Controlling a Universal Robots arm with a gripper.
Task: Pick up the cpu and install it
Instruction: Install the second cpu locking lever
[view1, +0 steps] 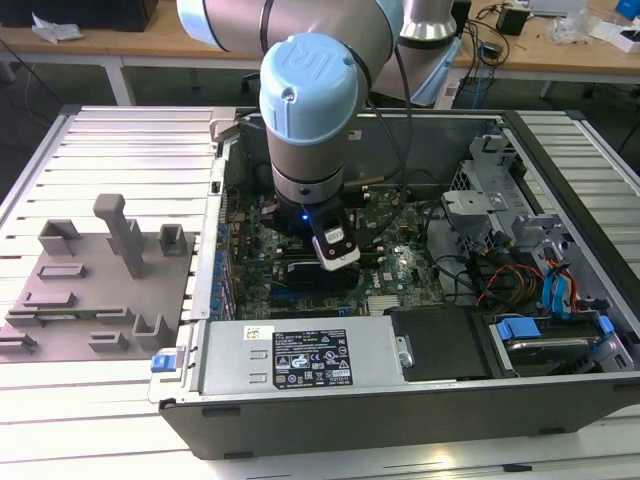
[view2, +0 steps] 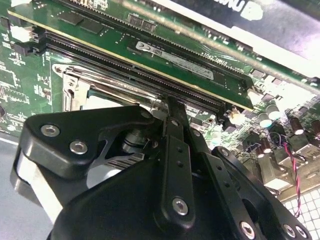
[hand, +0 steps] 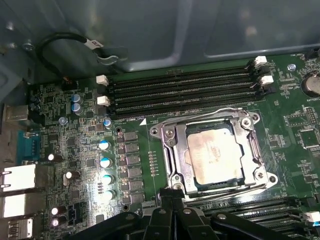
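In the first wrist view the cpu, a flat square chip with a pale silvery top, lies inside the metal-framed socket of the green motherboard. The socket's frame stands around it. My gripper hovers just off one edge of the socket, beside the cpu and apart from it. Its black fingers meet at a single narrow tip, shut with nothing between them. In the second wrist view the gripper points down at the socket's edge next to the memory slots. In the exterior view the arm's wrist reaches down into the open computer case.
A grey tray with plastic blocks and posts lies at the exterior view's left, outside the case. A power supply lines the case's near side, and drive bays and cables fill the exterior view's right. A row of capacitors stands beside the socket.
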